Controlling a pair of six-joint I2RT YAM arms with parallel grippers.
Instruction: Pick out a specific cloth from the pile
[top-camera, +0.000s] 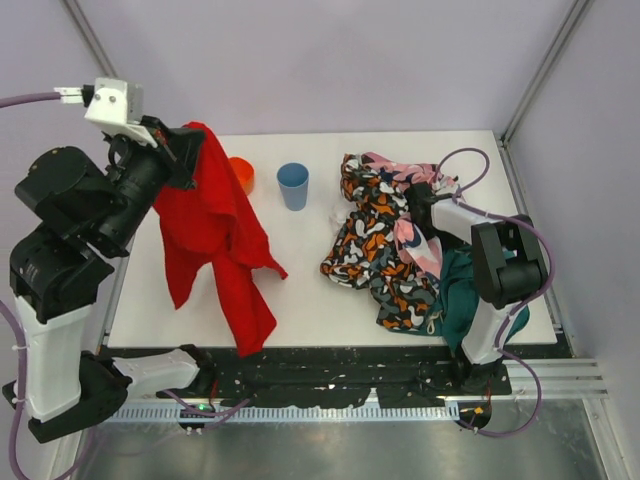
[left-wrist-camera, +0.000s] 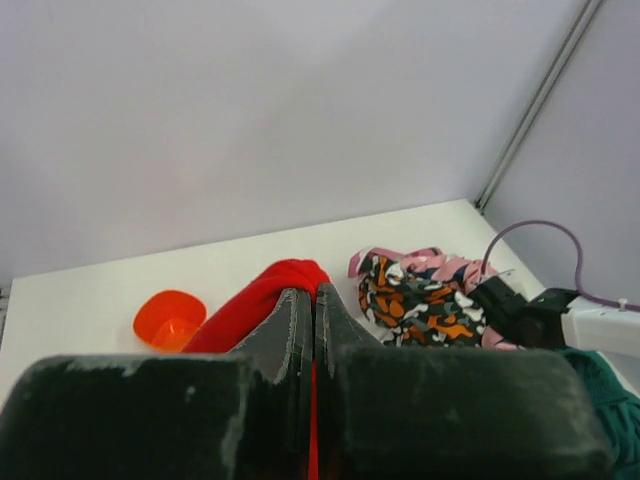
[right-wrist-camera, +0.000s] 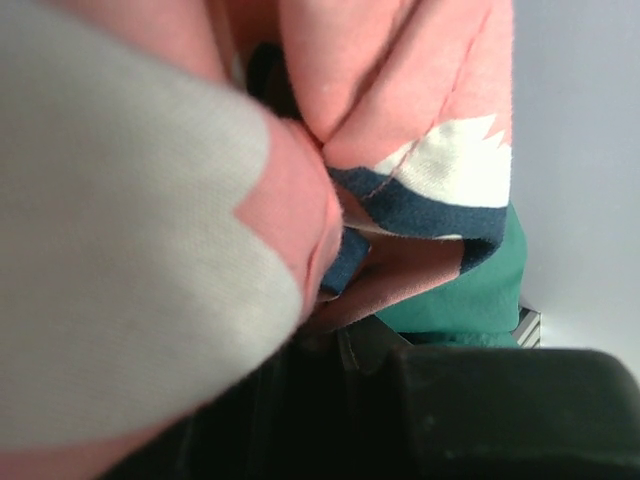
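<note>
Though its lowest tail reaches down near the front edge of the table (top-camera: 300, 310), the cloth (top-camera: 215, 230) hangs well apart from the pile (top-camera: 375, 240). It drapes down the left side from the left gripper (top-camera: 192, 145), whose jaws are pressed tight on a bunched upper fold. It looks light, limp and shapeless, so it should sag and swing; a thick gathered fold seems a safer hold than a thin hem, which might slide out. Further right, the right gripper (top-camera: 428, 200) sits closed among the pile's folds, pink patterned cloth (right-wrist-camera: 400, 80) crowding its camera; whether it pinches any I cannot tell. Beyond stand an orange cup (top-camera: 241, 175) and a blue cup (top-camera: 293, 185).
</note>
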